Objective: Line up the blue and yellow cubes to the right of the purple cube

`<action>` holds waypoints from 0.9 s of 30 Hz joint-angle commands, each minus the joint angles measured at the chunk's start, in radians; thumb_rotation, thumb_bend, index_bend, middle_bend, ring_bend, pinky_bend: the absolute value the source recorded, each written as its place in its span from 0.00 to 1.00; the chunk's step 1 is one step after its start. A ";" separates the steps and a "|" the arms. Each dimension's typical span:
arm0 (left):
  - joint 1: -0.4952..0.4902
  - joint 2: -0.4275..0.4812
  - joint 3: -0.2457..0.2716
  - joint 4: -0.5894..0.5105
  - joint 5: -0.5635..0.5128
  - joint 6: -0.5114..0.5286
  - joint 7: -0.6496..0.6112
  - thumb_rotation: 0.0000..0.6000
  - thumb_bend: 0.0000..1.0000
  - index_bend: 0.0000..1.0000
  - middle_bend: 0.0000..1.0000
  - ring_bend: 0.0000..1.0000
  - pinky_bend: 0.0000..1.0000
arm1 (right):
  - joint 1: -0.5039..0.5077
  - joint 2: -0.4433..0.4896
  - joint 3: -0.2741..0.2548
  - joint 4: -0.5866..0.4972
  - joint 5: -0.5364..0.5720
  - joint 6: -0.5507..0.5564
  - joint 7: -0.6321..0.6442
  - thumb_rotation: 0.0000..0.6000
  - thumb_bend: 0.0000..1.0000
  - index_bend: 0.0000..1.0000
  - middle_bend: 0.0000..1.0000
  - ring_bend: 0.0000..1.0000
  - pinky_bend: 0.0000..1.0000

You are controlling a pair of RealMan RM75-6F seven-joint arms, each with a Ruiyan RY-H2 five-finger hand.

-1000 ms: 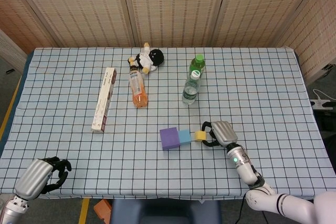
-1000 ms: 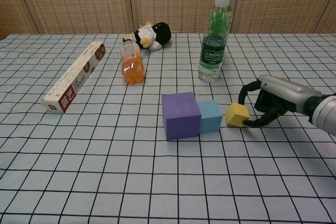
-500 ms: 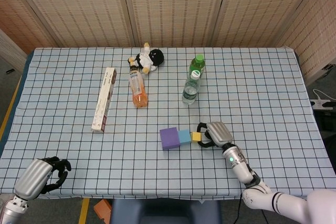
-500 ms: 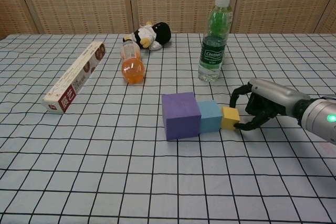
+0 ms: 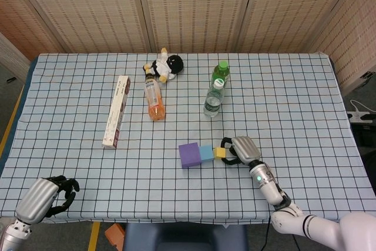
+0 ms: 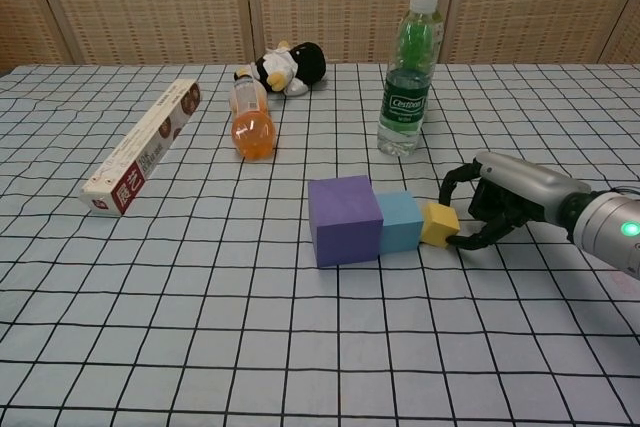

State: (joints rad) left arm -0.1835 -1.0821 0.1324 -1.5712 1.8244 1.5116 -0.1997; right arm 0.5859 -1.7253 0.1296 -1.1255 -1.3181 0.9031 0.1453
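Note:
The purple cube point(image 5: 189, 155) point(image 6: 345, 219) sits near the table's middle front. Against its right face stands the smaller blue cube point(image 5: 206, 153) point(image 6: 402, 221). The little yellow cube point(image 5: 220, 153) point(image 6: 438, 224) rests at the blue cube's right side, touching it and turned slightly askew. My right hand point(image 5: 244, 149) point(image 6: 505, 197) lies on the table just right of it, fingers curled around the yellow cube and gripping it. At the table's front left corner my left hand point(image 5: 44, 198) hangs with fingers curled in, holding nothing; the chest view does not show it.
A long white and red box point(image 5: 116, 110) point(image 6: 143, 145) lies to the left. An orange drink bottle point(image 5: 154, 99) point(image 6: 250, 122) lies behind the cubes, with a plush toy point(image 5: 165, 64) point(image 6: 285, 65) beyond it. A clear water bottle point(image 5: 215, 99) point(image 6: 405, 107) and a green bottle point(image 5: 220, 73) stand behind the cubes.
My right hand carried the yellow cube leftward until it met the blue cube. Over the last half second the cube only turned a little. The left hand stayed put.

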 commanded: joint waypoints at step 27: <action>-0.002 -0.001 0.002 -0.003 0.002 -0.006 0.004 1.00 0.50 0.53 0.67 0.54 0.68 | -0.025 0.063 0.009 -0.066 0.045 0.024 -0.092 1.00 0.19 0.36 1.00 0.88 1.00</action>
State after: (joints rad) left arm -0.1853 -1.0833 0.1345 -1.5741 1.8267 1.5055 -0.1954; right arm 0.5628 -1.6706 0.1359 -1.1815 -1.2829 0.9316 0.0635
